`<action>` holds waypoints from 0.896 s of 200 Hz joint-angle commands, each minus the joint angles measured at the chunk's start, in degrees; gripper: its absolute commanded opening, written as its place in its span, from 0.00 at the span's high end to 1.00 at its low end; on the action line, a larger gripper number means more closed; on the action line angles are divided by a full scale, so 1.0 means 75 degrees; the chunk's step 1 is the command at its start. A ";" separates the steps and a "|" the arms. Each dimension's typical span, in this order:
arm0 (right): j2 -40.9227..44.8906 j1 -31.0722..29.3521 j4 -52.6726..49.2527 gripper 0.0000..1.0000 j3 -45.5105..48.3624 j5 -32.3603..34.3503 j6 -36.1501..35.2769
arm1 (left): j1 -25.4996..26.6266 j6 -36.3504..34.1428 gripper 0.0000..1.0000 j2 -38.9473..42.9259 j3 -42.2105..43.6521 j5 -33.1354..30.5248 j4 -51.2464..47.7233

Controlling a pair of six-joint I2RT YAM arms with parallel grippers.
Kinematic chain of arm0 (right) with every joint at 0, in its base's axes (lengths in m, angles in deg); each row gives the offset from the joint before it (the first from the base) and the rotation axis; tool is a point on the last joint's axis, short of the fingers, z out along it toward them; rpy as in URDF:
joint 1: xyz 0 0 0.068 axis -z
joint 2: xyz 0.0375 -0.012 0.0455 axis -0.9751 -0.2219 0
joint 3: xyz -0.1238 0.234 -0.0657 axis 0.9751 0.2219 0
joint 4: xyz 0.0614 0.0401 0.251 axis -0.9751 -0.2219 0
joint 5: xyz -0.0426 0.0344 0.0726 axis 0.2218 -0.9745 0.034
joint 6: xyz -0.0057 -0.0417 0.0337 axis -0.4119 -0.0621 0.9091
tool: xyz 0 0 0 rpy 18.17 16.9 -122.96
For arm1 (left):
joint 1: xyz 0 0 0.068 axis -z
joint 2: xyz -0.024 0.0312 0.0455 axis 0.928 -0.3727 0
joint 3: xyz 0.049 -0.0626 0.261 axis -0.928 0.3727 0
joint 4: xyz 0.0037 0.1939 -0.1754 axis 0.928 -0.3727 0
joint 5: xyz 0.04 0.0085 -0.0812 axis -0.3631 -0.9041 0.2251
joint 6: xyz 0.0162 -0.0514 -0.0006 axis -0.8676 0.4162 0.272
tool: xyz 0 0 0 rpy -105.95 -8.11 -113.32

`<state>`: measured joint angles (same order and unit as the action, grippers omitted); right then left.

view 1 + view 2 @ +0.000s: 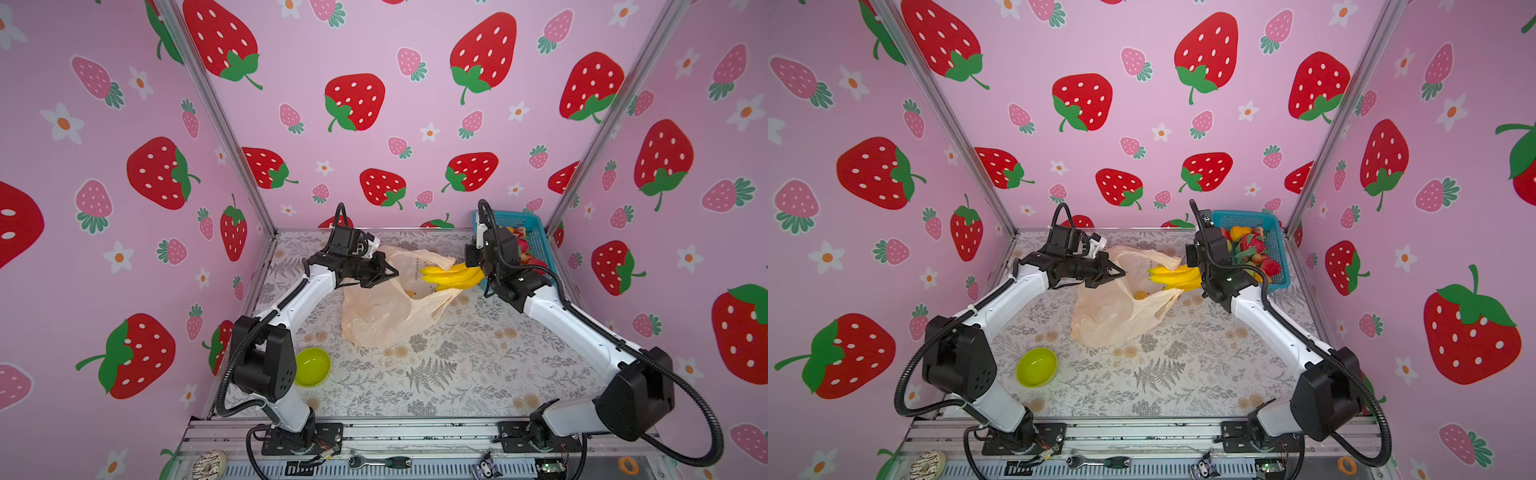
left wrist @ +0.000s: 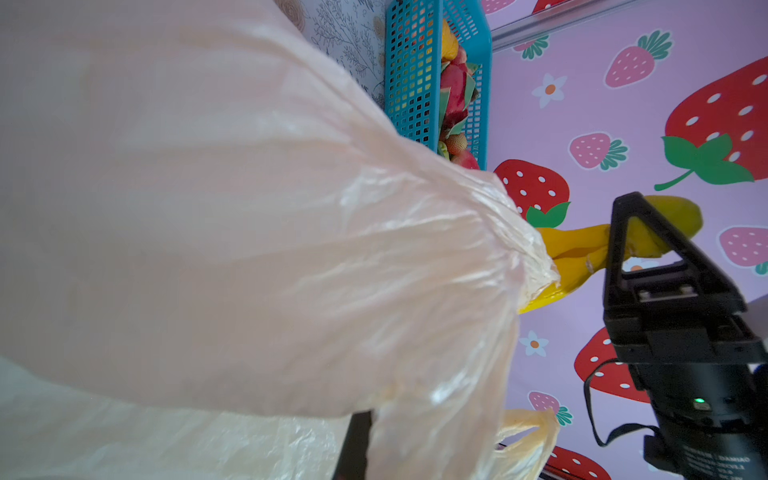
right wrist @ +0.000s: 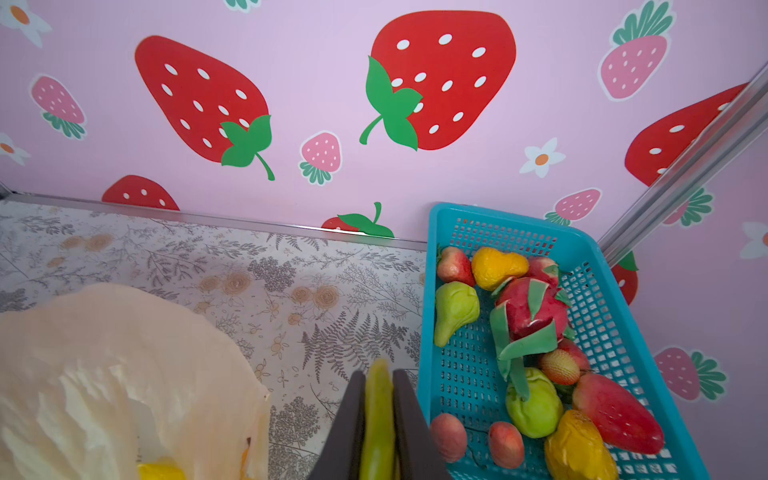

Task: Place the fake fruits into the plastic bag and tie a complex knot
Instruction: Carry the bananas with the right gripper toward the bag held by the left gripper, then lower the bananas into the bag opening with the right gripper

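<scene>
— What does each claw hold, and how wide is it?

— The right claw (image 3: 379,386) has its jaws only a little apart. It pinches the greenish stem of the bunch of glossy yellow plastic bananas (image 1: 451,276). The bunch hangs in the air, and its tips are at the mouth of the thin pale-peach plastic bag (image 1: 382,316), between the two loop handles. The left claw (image 1: 395,273) is pressed together on the film at the bag's rim and holds that side lifted.

— How many things are there?

— One bag, one bunch, one teal plastic mesh basket (image 3: 511,216) and one lime-green round bowl (image 1: 311,368). The number of bananas in the bunch is not clear.

— What is inside the containers?

— The basket stands in the far right corner of the floral table (image 1: 415,374). In it lie two green pears (image 3: 455,309), two orange-yellow pears (image 3: 496,266), one pink-green dragon fruit (image 3: 532,307), two small pinkish round fruits (image 3: 505,442) and some red fruits (image 3: 615,415). The bag rests on the table between the arms. A yellow patch shows in its mouth, but it cannot be told whether that is a fruit or a print.
</scene>
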<state>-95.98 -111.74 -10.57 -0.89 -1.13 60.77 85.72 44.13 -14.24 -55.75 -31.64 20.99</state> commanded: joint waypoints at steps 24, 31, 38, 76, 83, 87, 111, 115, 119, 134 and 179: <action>0.0339 -0.0176 0.1793 1.00 0.1115 -0.0435 0.1433 | 0.0227 0.0967 1.00 0.0203 0.0350 0.0398 0.0911; 0.0310 -0.0227 0.1961 1.00 0.1222 -0.0481 0.1510 | 0.0268 0.1170 1.00 0.0205 0.0421 0.0432 0.1087; 0.0296 -0.0270 0.2124 1.00 0.1334 -0.0573 0.1576 | 0.0300 0.1363 1.00 0.0222 0.0483 0.0477 0.1287; 0.0423 -0.0350 0.3254 1.00 0.2308 -0.0906 0.2302 | 0.0508 0.2261 1.00 0.0249 0.0687 0.0563 0.2091; 0.0439 -0.0359 0.3457 1.00 0.2494 -0.0947 0.2462 | 0.0542 0.2377 1.00 0.0270 0.0718 0.0514 0.2182; 0.0442 -0.0354 0.3543 1.00 0.2586 -0.0987 0.2561 | 0.0572 0.2422 1.00 0.0282 0.0744 0.0475 0.2225; 0.0398 -0.0360 0.4046 1.00 0.3065 -0.1178 0.3188 | 0.0825 0.2873 1.00 0.0299 0.1028 0.0190 0.2582; 0.0390 -0.0360 0.4122 1.00 0.3123 -0.1200 0.3248 | 0.0846 0.2987 1.00 0.0297 0.1084 0.0162 0.2708; 0.0397 -0.0370 0.4178 1.00 0.3187 -0.1209 0.3317 | 0.0890 0.3098 1.00 0.0287 0.1148 0.0136 0.2837; 0.0435 -0.0367 0.4443 1.00 0.3411 -0.1115 0.3511 | 0.0991 0.3421 1.00 0.0210 0.1274 0.0049 0.3215; 0.0215 -0.0372 0.4720 1.00 0.3517 -0.1130 0.4028 | 0.1197 0.3716 1.00 0.0035 0.1111 -0.0055 0.3494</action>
<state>-94.16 -114.19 20.29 26.37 -9.61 86.47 93.94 69.20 -13.65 -45.72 -31.88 43.65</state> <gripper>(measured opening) 0.134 0.049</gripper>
